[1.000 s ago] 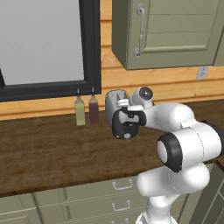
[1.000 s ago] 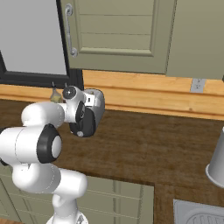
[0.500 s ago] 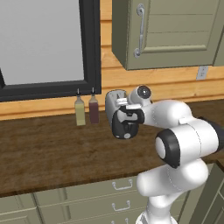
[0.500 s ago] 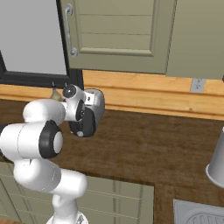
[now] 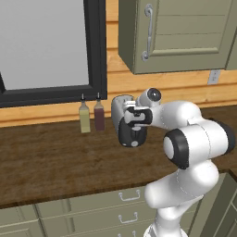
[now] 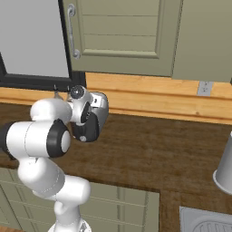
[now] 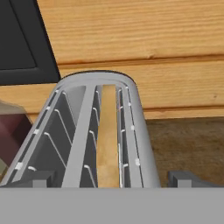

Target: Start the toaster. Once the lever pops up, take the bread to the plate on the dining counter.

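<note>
At the frame's left stand two bottles (image 5: 91, 116), slightly apart. In the middle, one toaster (image 5: 126, 121) sits on the counter (image 5: 55, 162) against the wall, my gripper (image 7: 109, 180) just above its two slots with jaws spread wide, pinching nothing. One bread (image 7: 107, 140) slice stands in the right slot. I judge it light, stiff once toasted, crumbly, best pinched by its top edge across the thin faces. The lever is hidden behind my hand. At the lower right stands one pale cup (image 6: 224, 168).
</note>
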Controlling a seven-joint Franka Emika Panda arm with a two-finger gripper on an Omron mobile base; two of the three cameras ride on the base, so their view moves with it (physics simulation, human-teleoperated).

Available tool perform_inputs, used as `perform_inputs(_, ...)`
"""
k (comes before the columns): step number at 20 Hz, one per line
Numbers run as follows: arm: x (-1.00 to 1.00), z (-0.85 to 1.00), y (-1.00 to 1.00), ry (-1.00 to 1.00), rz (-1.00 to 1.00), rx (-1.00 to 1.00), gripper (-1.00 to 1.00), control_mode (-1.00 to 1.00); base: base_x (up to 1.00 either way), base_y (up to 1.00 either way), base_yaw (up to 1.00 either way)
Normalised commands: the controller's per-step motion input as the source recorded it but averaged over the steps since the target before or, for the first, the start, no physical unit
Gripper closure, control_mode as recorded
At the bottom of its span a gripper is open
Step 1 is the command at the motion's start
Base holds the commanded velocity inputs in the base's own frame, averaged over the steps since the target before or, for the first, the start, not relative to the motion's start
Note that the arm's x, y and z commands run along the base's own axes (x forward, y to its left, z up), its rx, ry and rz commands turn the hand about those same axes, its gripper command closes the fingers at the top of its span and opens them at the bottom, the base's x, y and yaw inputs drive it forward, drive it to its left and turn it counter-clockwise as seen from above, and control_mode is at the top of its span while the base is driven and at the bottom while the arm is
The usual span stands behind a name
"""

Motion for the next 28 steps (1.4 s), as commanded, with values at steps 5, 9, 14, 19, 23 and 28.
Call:
perform_inputs(5, 0.02, 0.00, 0.00, 0.00, 0.00, 0.00, -1.00, -1.00, 0.00, 0.00, 0.00)
perform_inputs(9, 0.00, 0.00, 0.00, 0.01, 0.00, 0.00, -1.00, -1.00, 0.00, 0.00, 0.00)
perform_inputs(14, 0.00, 0.00, 0.00, 0.00, 0.00, 0.00, -1.00, -1.00, 0.00, 0.00, 0.00)
perform_inputs(19, 0.00, 0.00, 0.00, 0.00, 0.00, 0.00, 1.00, -1.00, 0.00, 0.00, 0.00)
perform_inputs(23, 0.00, 0.00, 0.00, 0.00, 0.00, 0.00, 1.00, -1.00, 0.00, 0.00, 0.00)
perform_inputs(28, 0.00, 0.00, 0.00, 0.00, 0.00, 0.00, 1.00, -1.00, 0.00, 0.00, 0.00)
